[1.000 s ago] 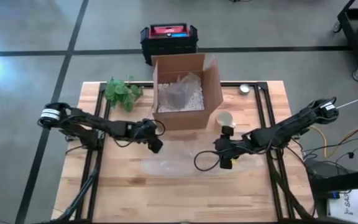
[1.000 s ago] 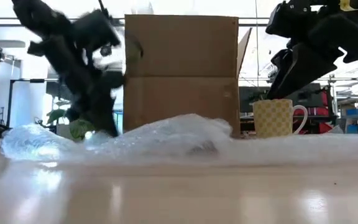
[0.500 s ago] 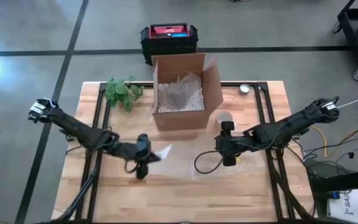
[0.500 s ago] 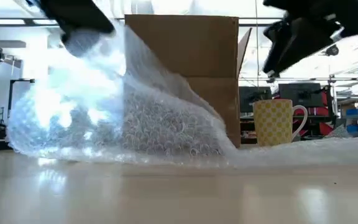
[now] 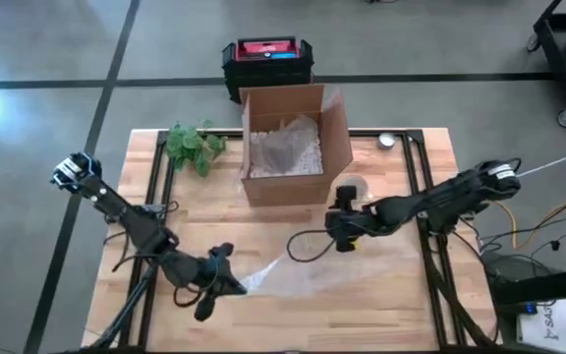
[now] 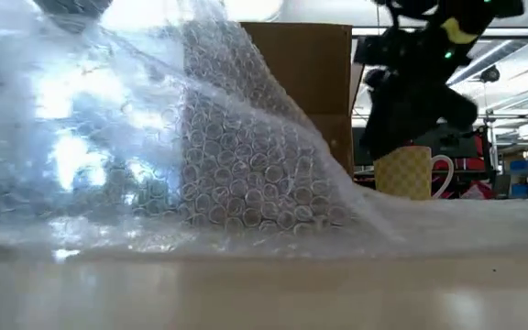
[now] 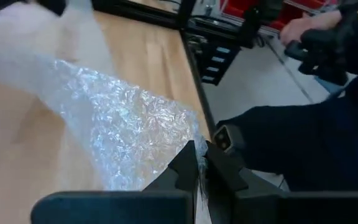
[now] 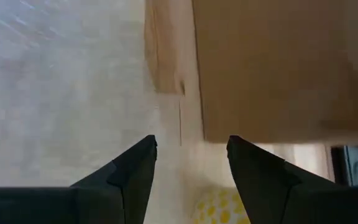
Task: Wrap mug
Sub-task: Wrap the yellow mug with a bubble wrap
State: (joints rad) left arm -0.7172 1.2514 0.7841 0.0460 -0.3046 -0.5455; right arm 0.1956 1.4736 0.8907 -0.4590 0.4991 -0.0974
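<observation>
- High view: the left hand [image 5: 226, 282] is sitting near the front edge of the tabletop [image 5: 381, 305], pinching one corner of the bubble wrap [image 5: 308, 277], which is stretching from there toward the tabletop's middle.
- Left wrist view: the left hand's fingers [image 7: 185, 168] are pressing together with the edge of the bubble wrap [image 7: 123, 134] clamped between them.
- Low view: the bubble wrap [image 6: 200, 147] is rising in a steep sheet on the lifted side and lying flat on the tabletop toward the mug [image 6: 409, 172].
- High view: the right hand [image 5: 344, 208] is hovering just beside the cardboard box [image 5: 293, 143]; the mug [image 5: 360, 187] is standing upright near the box's front right corner and appears partly covered by the arm.
- Right wrist view: the right hand's fingers [image 8: 135, 165] are spreading wide with nothing between them; a yellow patterned part of the mug [image 8: 213, 208] is showing below the box wall [image 8: 272, 62].
- High view: a green plant [image 5: 193, 146] is lying on the tabletop to the left of the box, and a black-and-red case [image 5: 266, 61] is standing on the floor behind it.
</observation>
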